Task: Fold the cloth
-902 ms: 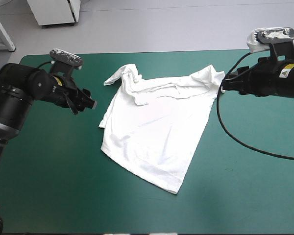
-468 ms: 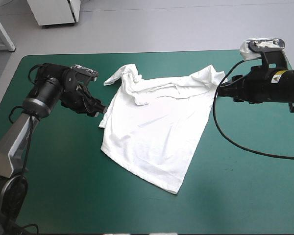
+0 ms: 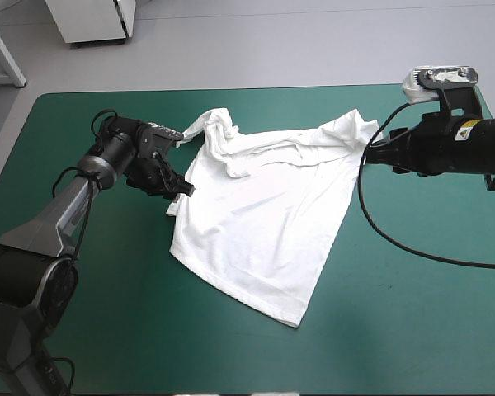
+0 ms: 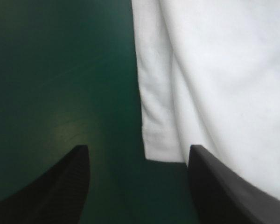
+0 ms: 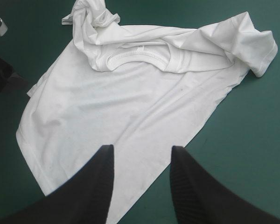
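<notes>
The left gripper (image 4: 139, 151), open, should close deep over the T-shirt (image 3: 264, 231) edge; the right gripper (image 5: 142, 149) is open too.

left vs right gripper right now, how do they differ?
Left gripper sits close at the left edge of the T-shirt, a hem just ahead of it; right gripper is by the right sleeve, seeing the whole shirt from farther back. Both open, neither holding.
</notes>
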You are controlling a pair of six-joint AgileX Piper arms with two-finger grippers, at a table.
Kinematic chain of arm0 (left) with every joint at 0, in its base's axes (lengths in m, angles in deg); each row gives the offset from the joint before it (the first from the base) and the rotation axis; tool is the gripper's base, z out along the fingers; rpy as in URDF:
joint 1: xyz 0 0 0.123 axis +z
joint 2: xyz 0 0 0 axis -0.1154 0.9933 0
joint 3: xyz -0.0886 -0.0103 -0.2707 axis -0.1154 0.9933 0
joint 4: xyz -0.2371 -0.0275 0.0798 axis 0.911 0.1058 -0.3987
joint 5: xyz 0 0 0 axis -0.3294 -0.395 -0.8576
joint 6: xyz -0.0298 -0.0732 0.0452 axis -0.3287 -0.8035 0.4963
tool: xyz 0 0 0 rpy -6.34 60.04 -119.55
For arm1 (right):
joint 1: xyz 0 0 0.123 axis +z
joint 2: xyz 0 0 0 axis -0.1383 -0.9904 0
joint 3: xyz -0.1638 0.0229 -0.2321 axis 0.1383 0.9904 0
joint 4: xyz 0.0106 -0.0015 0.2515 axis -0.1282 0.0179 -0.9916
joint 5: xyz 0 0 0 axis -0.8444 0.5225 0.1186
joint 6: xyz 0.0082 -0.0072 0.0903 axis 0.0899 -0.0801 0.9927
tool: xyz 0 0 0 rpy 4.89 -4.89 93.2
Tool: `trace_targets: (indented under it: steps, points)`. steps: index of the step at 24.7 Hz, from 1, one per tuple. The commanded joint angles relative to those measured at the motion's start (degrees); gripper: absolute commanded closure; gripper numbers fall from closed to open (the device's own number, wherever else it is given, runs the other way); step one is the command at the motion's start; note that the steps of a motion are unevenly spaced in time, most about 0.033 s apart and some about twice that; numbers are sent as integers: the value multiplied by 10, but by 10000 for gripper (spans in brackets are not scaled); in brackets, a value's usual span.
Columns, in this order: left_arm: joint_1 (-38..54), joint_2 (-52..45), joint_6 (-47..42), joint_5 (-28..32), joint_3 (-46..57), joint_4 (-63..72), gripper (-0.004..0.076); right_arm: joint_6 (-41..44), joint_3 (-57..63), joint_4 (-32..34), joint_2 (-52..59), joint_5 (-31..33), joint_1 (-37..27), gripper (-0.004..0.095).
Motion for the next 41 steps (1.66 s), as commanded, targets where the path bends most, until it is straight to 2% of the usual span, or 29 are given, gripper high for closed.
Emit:
trace_targets:
  steps: [1,8,12,14,15,16,17,22,24,26,28,30,34,38,41]
  points:
    - [1,-5,-8,13,-15,11,309,-2,-13,-6,13,-18,-1,538]
    - [2,43,-8,23,-15,23,315,-2,-13,-6,13,-18,-1,545]
    - [2,70,-37,13,-15,21,324,-2,-13,-7,13,-18,-1,563]
    - [2,78,-37,11,-15,29,402,0,-13,-5,13,-18,-1,563]
    - [2,80,-35,11,-15,36,481,0,-13,-5,13,-18,-1,563]
    - [2,82,-30,11,-15,45,579,0,-13,-5,13,-18,-1,563]
    - [2,84,-26,13,-15,49,730,0,-13,-5,12,-18,-1,563]
    - [2,84,-26,14,-15,43,733,1,-3,-24,-6,-18,6,555]
    - [2,84,-26,15,-15,47,733,-17,32,-35,-21,-18,48,528]
    - [2,84,-26,15,-15,48,733,-19,84,25,-39,-18,151,514]
    - [2,84,-27,16,-15,48,733,-17,127,80,-55,-18,228,500]
    - [2,84,-29,16,-15,49,733,-10,160,94,-72,-20,275,469]
    - [2,84,-29,16,-18,49,733,-24,211,97,-90,-28,324,394]
    - [2,84,-29,29,-20,57,733,-24,256,100,-89,-52,368,394]
    - [2,84,-29,35,-20,69,733,-21,289,134,-91,-99,402,394]
